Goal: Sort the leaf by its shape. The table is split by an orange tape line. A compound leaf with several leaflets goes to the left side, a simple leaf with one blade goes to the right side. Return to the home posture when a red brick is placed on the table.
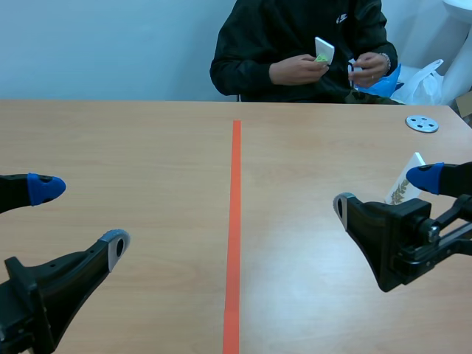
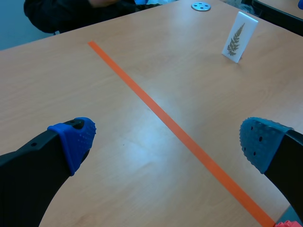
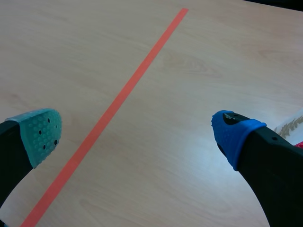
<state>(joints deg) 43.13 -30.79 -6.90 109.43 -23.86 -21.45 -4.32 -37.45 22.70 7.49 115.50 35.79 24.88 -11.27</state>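
Note:
A white card with a fern-like compound leaf [image 1: 404,184] stands upright on the table's right side, right of the orange tape line [image 1: 235,221]. My right gripper [image 1: 383,192] is open just in front of the card, whose lower part is hidden by the blue fingertip. In the right wrist view the right gripper [image 3: 137,130] holds nothing, and only an edge of the card [image 3: 291,125] shows beside the blue finger. My left gripper [image 1: 80,217] is open and empty low on the left side. From the left wrist view, the left gripper [image 2: 168,137] faces the tape [image 2: 175,127], with the card [image 2: 239,37] far ahead.
A person sits across the table, holding a small white card [image 1: 324,50] in one hand and something blue in the other. A grey round disc [image 1: 422,123] lies at the far right of the table. A white bag [image 1: 424,81] is behind it.

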